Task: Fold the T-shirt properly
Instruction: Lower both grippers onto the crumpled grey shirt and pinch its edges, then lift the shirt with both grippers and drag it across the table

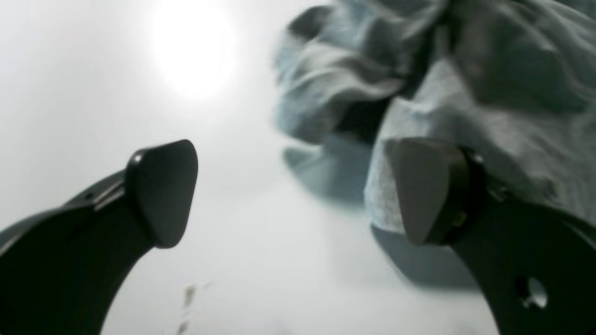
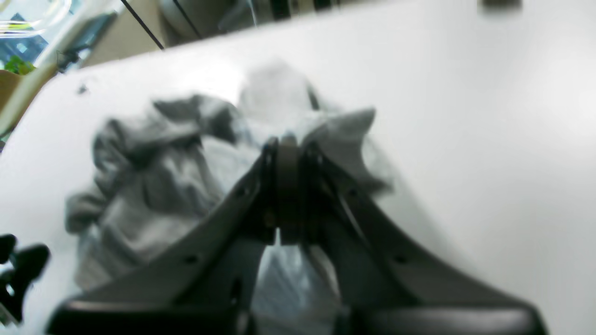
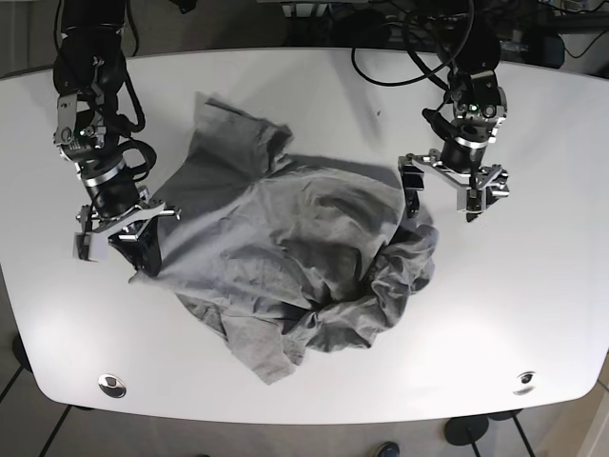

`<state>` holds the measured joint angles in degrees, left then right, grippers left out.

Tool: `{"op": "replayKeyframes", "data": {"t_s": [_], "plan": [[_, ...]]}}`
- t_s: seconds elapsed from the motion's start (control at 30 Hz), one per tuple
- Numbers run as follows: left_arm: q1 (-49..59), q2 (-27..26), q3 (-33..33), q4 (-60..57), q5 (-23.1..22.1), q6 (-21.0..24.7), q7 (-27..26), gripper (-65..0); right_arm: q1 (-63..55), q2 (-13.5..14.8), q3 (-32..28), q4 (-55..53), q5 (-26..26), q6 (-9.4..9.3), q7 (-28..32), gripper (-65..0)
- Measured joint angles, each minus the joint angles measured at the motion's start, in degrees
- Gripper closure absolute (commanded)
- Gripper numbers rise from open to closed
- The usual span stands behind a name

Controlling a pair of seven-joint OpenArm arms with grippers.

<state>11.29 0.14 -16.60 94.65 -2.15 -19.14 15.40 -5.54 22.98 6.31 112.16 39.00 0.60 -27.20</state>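
Observation:
A grey T-shirt (image 3: pixel 295 257) lies crumpled in the middle of the white table (image 3: pixel 533 286). My right gripper (image 3: pixel 143 259) is at the shirt's left edge. In the right wrist view its fingers (image 2: pixel 287 144) are pressed together with a fold of the shirt (image 2: pixel 153 186) between them. My left gripper (image 3: pixel 441 198) is open at the shirt's right side. In the left wrist view the gap between its pads (image 1: pixel 291 153) is empty. One pad (image 1: pixel 423 186) lies against the bunched cloth (image 1: pixel 465 93), and the other is over bare table.
Black cables (image 3: pixel 400 57) lie across the table's far edge near the left arm. Two round metal fittings (image 3: pixel 111 385) (image 3: pixel 523 379) sit near the table's front edge. Bare table shows to the right of the shirt and along the front.

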Motion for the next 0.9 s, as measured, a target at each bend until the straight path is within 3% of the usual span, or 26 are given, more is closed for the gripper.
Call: {"op": "replayKeyframes", "data": {"t_s": [0.17,0.33,0.6,0.77,0.9], "plan": [[-0.1,-0.2,-0.1,0.0,0.0,-1.0,0.0,-65.0,9.9,5.6,0.0,0.3,-0.1,0.09,0.0,-1.9],[-4.1,-0.5,2.6,-3.3,0.1,-1.1,0.0,-65.0,18.5,9.3,0.0,0.4,-0.1,0.44,0.0,-1.9],[-11.1,-0.3,8.4,-10.7,0.2,-1.0,-0.4,-65.0,24.4,10.6,-4.0,0.6,0.1,0.9,-0.1,-1.9],[-12.2,-0.5,16.9,-13.9,0.2,-1.9,0.0,-65.0,24.3,10.9,-4.2,0.6,0.0,0.87,-0.3,-1.9],[-13.7,-0.6,20.0,-16.6,0.3,-3.2,-0.4,-65.0,24.3,11.0,-4.2,0.6,0.0,0.81,-0.3,-1.9]]}}
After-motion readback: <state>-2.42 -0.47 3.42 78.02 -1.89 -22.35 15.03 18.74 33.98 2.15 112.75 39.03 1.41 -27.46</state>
